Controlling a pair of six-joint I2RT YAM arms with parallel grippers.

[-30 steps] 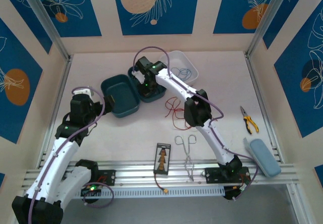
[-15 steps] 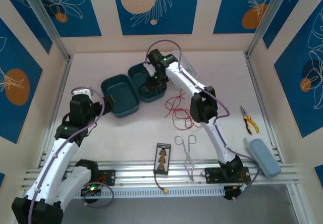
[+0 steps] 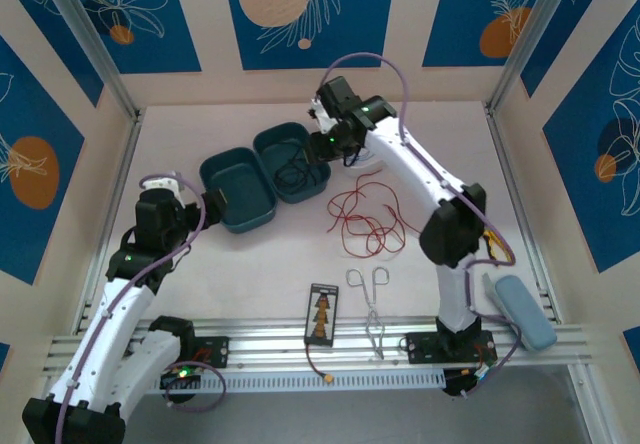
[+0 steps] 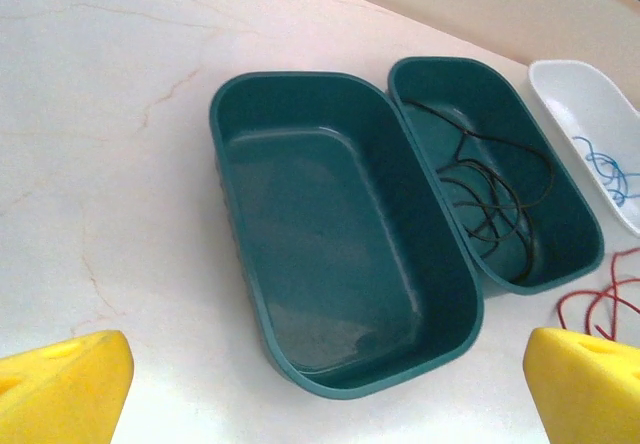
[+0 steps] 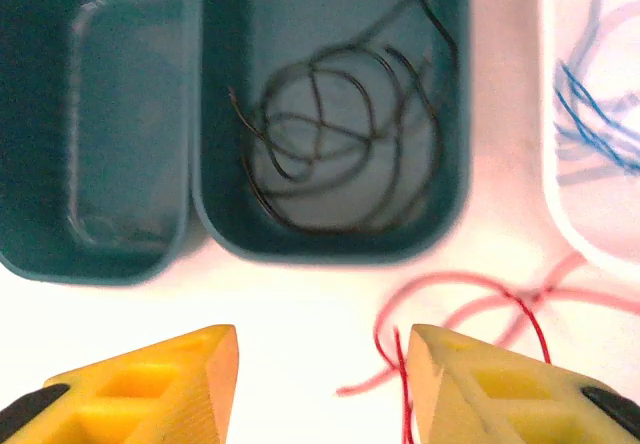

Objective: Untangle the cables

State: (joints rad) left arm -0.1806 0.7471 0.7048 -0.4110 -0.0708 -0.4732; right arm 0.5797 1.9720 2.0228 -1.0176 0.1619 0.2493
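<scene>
Black cable (image 5: 330, 149) lies coiled in teal tray (image 5: 320, 247), red cable (image 3: 365, 214) beside

Right wrist, right edge: white tray (image 5: 600, 214) cut off, blue cable (image 5: 590, 114) within blurred | lower edge: red cable (image 5: 530, 314) cut off | Left wrist, right edge: red cable, white tray cut off
</scene>
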